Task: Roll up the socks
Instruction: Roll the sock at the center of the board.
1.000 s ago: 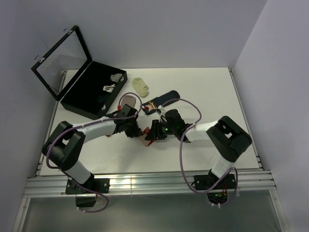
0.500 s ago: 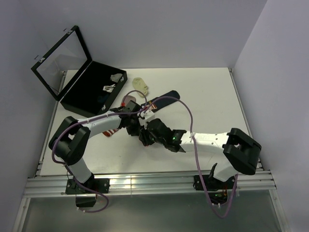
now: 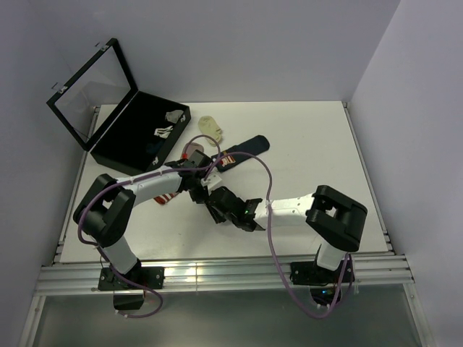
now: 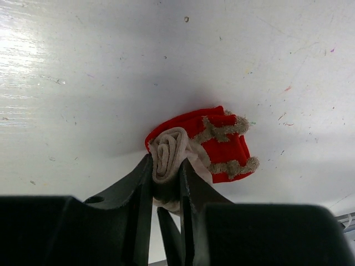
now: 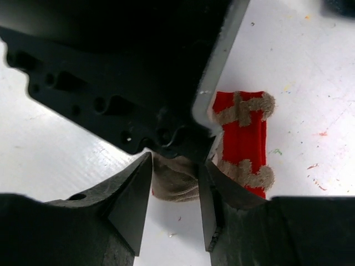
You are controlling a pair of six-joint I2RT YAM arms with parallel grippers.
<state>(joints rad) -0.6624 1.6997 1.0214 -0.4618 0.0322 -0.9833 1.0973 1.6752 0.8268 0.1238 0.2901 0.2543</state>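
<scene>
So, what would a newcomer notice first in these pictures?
The rolled beige-and-red sock near the table's middle: the left fingers pinch its beige end, and the right fingers stand on either side of it. Next, the black case, lying open at the far left corner.

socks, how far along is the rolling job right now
Done: no finished roll lies set aside. In hand: the beige sock is wound into a tight roll, pinched by the left gripper, with the right gripper straddling its beige end. Left: the navy sock and the pink sock lie unrolled.
</scene>
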